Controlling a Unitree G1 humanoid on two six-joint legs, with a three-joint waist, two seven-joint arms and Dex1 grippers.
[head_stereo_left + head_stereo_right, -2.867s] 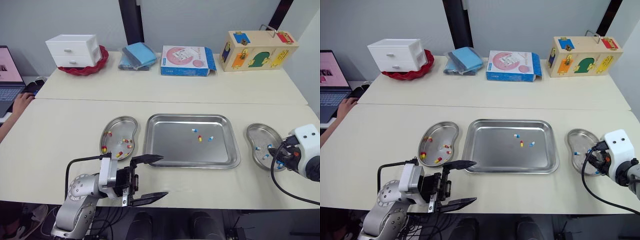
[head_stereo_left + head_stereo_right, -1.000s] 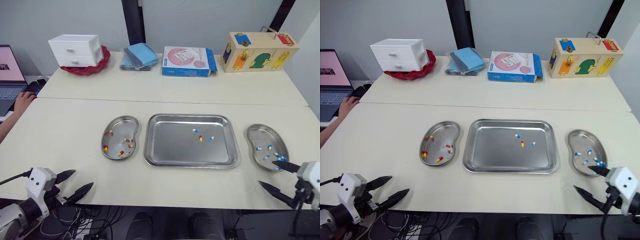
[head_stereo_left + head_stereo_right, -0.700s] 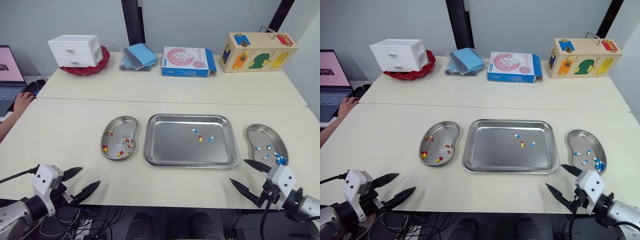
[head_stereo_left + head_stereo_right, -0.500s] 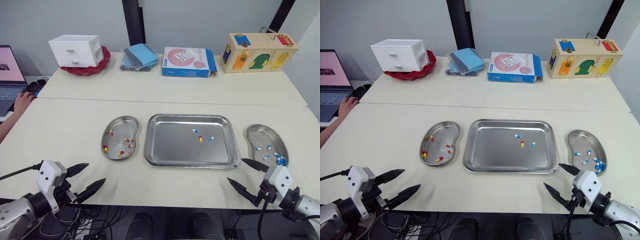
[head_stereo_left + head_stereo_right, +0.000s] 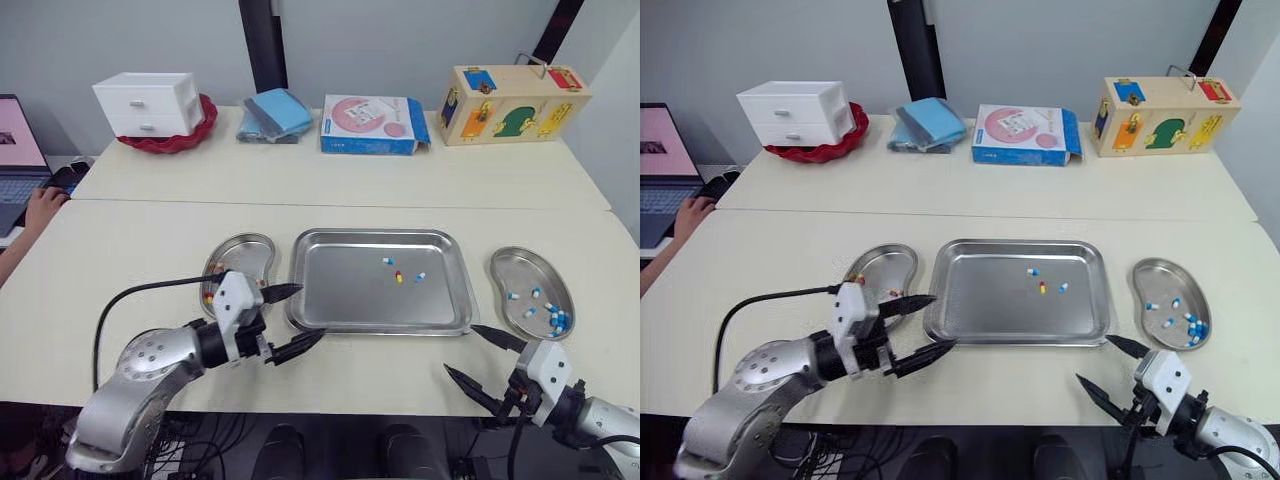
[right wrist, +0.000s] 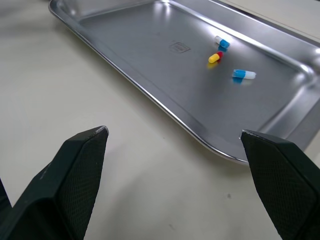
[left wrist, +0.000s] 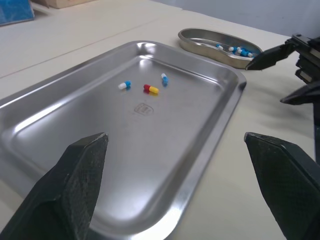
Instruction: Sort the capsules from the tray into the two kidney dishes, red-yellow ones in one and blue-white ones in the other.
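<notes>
The steel tray (image 5: 340,290) lies mid-table with three capsules: a red-yellow one (image 5: 398,277) between two blue-white ones (image 5: 388,261) (image 5: 421,276). The left kidney dish (image 5: 245,250) holds red-yellow capsules and is partly hidden by my left arm. Several blue-white capsules (image 5: 555,320) lie in the right kidney dish (image 5: 520,268). My left gripper (image 5: 311,311) is open and empty at the tray's front-left corner. My right gripper (image 5: 460,348) is open and empty near the table's front edge, just off the tray's front-right corner. The left wrist view shows the red-yellow capsule (image 7: 151,89) ahead.
Along the back table stand a white drawer box (image 5: 146,100) in a red bowl, folded blue cloths (image 5: 272,112), a pink-blue box (image 5: 372,122) and a wooden puzzle box (image 5: 510,102). A laptop (image 5: 15,150) and a person's hand (image 5: 45,205) are at far left.
My left gripper has swung from the table's front-left edge up and right to the tray's front-left corner. The right gripper has moved left from the right kidney dish and opened wider.
</notes>
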